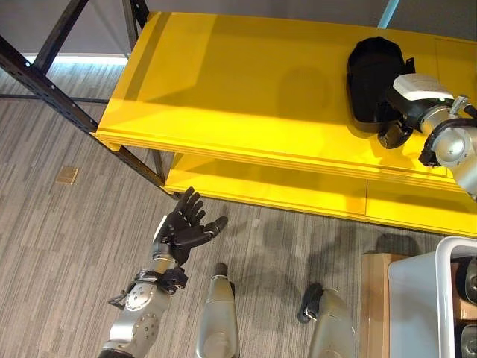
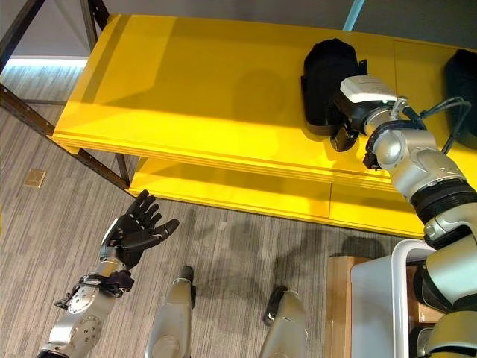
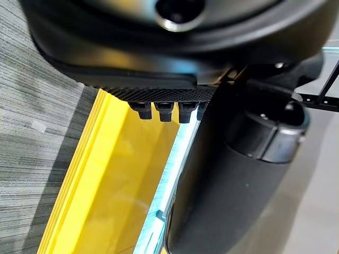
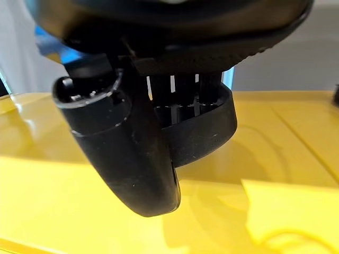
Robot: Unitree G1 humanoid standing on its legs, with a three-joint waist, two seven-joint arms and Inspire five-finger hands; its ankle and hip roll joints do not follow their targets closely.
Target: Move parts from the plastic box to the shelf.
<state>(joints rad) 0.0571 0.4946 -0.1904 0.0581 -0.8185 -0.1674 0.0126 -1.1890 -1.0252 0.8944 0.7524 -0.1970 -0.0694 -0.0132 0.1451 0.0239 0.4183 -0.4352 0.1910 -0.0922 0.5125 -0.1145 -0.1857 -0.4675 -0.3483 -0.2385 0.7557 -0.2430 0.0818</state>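
A black moulded part (image 1: 373, 74) is held just above the top board of the yellow shelf (image 1: 223, 89), towards its right end. My right hand (image 2: 344, 130) reaches over the shelf's front edge and is curled on the near rim of this part. In the right wrist view the thumb (image 4: 124, 159) presses one side of the part's rim (image 4: 209, 132) and the fingers sit behind it. My left hand (image 1: 186, 224) hangs over the floor in front of the shelf, fingers spread and holding nothing. The grey plastic box (image 1: 417, 306) stands at the lower right with dark parts (image 1: 466, 280) inside.
A second black part (image 2: 462, 82) lies at the shelf's far right. A lower yellow board (image 1: 261, 186) sits beneath the top one. Black steel posts (image 1: 45, 82) run at the shelf's left end. A brown wooden surface (image 1: 373, 298) carries the box.
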